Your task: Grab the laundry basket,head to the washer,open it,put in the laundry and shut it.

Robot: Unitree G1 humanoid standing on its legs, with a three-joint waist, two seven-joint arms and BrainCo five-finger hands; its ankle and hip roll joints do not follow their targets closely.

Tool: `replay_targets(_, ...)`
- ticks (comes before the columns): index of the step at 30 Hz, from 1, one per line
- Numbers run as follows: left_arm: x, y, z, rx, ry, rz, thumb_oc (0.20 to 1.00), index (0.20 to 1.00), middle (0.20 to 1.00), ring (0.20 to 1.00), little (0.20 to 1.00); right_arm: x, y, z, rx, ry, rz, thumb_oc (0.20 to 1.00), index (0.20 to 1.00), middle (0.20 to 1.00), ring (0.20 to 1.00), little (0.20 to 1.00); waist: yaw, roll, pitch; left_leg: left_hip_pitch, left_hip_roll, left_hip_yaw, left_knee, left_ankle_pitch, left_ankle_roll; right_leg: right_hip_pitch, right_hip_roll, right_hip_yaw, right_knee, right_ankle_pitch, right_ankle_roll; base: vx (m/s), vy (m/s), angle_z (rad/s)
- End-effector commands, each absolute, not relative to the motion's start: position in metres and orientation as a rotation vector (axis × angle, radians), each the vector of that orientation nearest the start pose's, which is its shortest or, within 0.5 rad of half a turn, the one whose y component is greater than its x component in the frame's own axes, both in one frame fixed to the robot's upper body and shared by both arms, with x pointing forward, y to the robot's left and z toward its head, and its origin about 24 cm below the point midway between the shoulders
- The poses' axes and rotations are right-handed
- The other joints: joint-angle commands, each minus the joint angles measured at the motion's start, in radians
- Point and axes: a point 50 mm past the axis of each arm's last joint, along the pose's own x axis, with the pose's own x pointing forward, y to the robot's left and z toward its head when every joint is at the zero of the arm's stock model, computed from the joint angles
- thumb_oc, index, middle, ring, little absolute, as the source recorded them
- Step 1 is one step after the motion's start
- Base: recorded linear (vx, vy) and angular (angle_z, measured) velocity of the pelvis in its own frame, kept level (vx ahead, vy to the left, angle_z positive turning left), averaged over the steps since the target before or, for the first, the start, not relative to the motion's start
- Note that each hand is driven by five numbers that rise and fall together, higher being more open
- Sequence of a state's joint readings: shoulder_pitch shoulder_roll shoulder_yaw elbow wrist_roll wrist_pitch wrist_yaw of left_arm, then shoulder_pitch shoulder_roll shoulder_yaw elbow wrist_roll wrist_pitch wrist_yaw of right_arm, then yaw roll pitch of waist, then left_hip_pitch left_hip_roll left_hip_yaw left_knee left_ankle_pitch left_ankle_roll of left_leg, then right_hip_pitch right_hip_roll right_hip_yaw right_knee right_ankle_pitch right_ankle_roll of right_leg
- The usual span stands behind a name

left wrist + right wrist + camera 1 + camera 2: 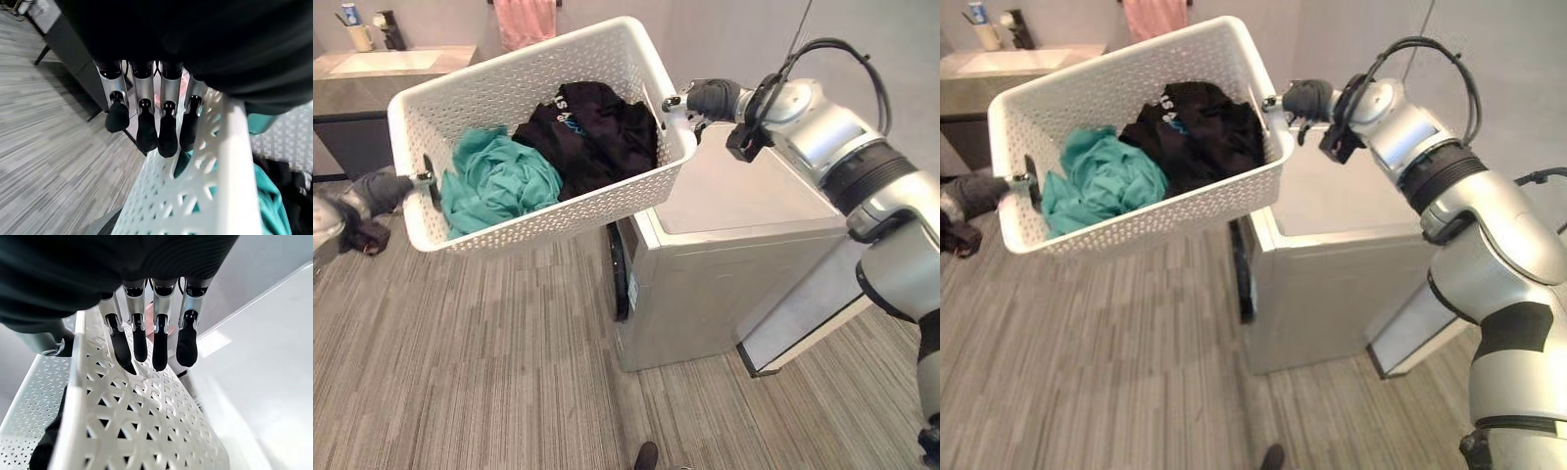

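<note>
So the basket (509, 98) is up in the air, tilted, gripped at both short ends. Left hand (382, 188) clamps the near-left end, thumb hooked inside the wall, fingers (146, 132) down the outside. Right hand (1307, 100) clamps the far-right end the same way, fingers (159, 345) lying on the outer wall. Inside the basket: teal cloth (494, 181) on the left, black garment (597, 132) on the right, both touching. Washer (724, 264) stands on the floor under the basket's right end, top lid flat and closed; its dark front door (619, 269) faces left, looks slightly ajar, can't tell for sure. Far left: a sink counter (401, 64) with a cup (359, 37) and a dark faucet (389, 29). Pink towel (526, 20) hangs on the far wall behind the basket. Striped grey floor (489, 372) all around, a dark shoe tip (647, 455) at the near edge.
</note>
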State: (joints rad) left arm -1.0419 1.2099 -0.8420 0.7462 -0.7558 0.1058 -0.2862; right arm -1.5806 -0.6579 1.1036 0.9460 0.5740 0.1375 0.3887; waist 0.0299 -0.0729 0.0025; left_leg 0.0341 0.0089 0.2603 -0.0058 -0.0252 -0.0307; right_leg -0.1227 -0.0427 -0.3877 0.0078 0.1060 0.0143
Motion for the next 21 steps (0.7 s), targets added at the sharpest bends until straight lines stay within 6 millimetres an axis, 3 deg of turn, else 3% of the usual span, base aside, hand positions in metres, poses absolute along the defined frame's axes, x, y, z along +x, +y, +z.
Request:
replay_targets(1,0.336,0.363,0.245,0.669,0.145,0.071,0.200,0.200,0.200,0.200,0.200,0.405,-0.174,0.370,-0.912,-0.123,0.218,0.200,0.200,0.200,0.200,0.200,0.025,-0.018,-0.088,0.048,0.019,0.044,-0.063,0.030,-0.044,0.077,-0.060,0.036,-0.082,0.078,0.146,0.04,-0.013,-0.09)
replay_targets(3,0.352,0.350,0.248,0.660,0.129,0.077,0.200,0.200,0.200,0.200,0.200,0.406,-0.194,0.367,-0.907,-0.072,0.139,0.200,0.200,0.200,0.200,0.200,0.009,-0.010,-0.092,0.050,0.020,0.049,-0.066,0.031,-0.045,0.076,-0.056,0.047,-0.085,0.075,0.144,0.04,-0.009,-0.12)
replay_targets(6,0.363,0.338,0.252,0.649,0.105,0.074,0.200,0.200,0.200,0.200,0.200,0.406,-0.205,0.366,-0.912,-0.049,0.096,0.200,0.200,0.200,0.200,0.200,0.000,-0.007,-0.095,0.046,0.019,0.050,-0.066,0.033,-0.045,0.070,-0.056,0.052,-0.086,0.073,0.142,0.02,-0.007,-0.13)
replay_targets(7,0.380,0.317,0.257,0.637,0.079,0.063,0.200,0.200,0.200,0.200,0.200,0.407,-0.216,0.360,-0.917,-0.004,0.047,0.200,0.200,0.200,0.200,0.200,-0.010,0.005,-0.093,0.050,0.020,0.051,-0.068,0.033,-0.045,0.073,-0.051,0.057,-0.087,0.069,0.141,0.01,-0.016,-0.07)
replay_targets(10,0.390,0.303,0.261,0.630,0.059,0.064,0.200,0.200,0.200,0.200,0.200,0.408,-0.220,0.357,-0.906,0.005,0.022,0.200,0.200,0.200,0.200,0.200,-0.017,0.009,-0.094,0.044,0.019,0.053,-0.071,0.036,-0.045,0.066,-0.050,0.061,-0.089,0.069,0.140,0.01,-0.011,-0.03)
replay_targets(14,0.405,0.275,0.266,0.595,0.025,0.058,0.200,0.200,0.200,0.200,0.200,0.413,-0.208,0.350,-0.873,0.000,0.030,0.200,0.200,0.200,0.200,0.200,-0.037,0.024,-0.086,0.026,0.020,0.058,-0.076,0.045,-0.046,0.042,-0.045,0.075,-0.092,0.072,0.138,0.00,-0.007,-0.02)
replay_targets(21,0.414,0.257,0.257,0.567,0.027,0.066,0.200,0.200,0.200,0.200,0.200,0.419,-0.187,0.334,-0.897,0.002,0.099,0.200,0.200,0.200,0.200,0.200,-0.057,0.031,-0.078,0.009,0.028,0.058,-0.081,0.056,-0.050,0.022,-0.036,0.087,-0.090,0.073,0.131,0.00,-0.019,-0.07)
